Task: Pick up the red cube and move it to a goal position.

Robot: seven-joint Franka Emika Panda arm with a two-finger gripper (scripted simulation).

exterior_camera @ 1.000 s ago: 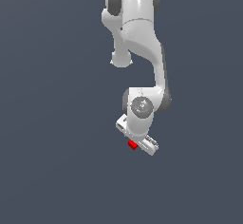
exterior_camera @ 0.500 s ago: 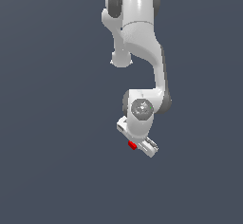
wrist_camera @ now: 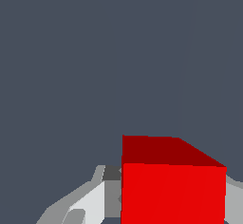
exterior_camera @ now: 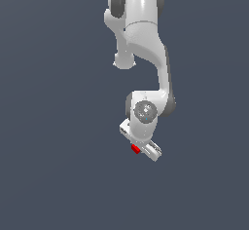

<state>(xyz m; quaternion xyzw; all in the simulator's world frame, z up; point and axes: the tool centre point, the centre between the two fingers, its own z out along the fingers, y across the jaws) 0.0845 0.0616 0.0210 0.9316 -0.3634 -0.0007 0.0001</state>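
Little has shifted since a second ago: the arm (exterior_camera: 143,53) keeps nearly the same pose, and the red cube (exterior_camera: 135,149) sits at the same spot under the wrist.

From the exterior view, the gripper (exterior_camera: 140,146) hangs below the arm's last joint with the cube tucked against its underside. Only a sliver of the cube shows; the fingers are too small to make out. Behind the arm lies a plain dark grey-blue background, with no edge or floor line.

On the wrist view, the cube (wrist_camera: 173,190) fills the lower part, cut off by the frame's edge. One pale finger (wrist_camera: 88,201) touches the cube's side; a grey sliver flanks the other side. The gripper (wrist_camera: 156,204) is clamped narrowly on the cube. Around the cube, flat grey-blue.
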